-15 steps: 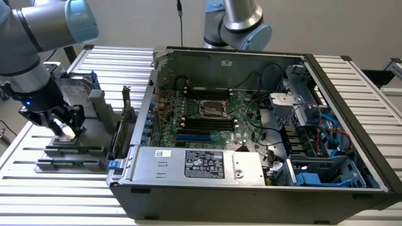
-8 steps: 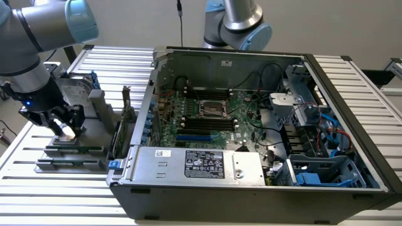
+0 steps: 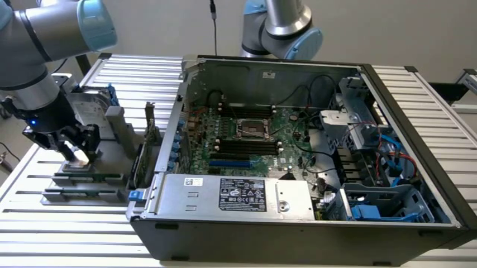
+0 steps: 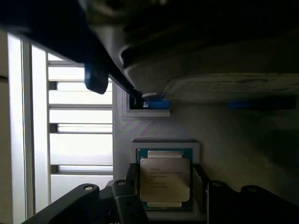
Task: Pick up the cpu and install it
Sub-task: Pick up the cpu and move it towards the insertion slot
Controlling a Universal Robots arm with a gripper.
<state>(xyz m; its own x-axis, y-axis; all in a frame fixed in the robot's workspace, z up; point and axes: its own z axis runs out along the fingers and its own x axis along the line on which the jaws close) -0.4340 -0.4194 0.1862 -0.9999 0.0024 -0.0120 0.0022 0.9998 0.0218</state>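
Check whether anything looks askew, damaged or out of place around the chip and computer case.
Nothing stands out. The square silver-topped cpu lies straight in its grey holder under the claw; the open black computer case looks orderly.

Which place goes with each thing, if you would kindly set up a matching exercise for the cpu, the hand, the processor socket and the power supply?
Things
1. cpu
2. hand
3. processor socket
4. power supply

Places
A. in the middle of the green board
B. silver labelled box along the near wall of the case
C. lying flat in the grey holder, outside the case
D. lowered over the grey holder, at the exterior view's left

Pairs: 1-C, 2-D, 3-A, 4-B
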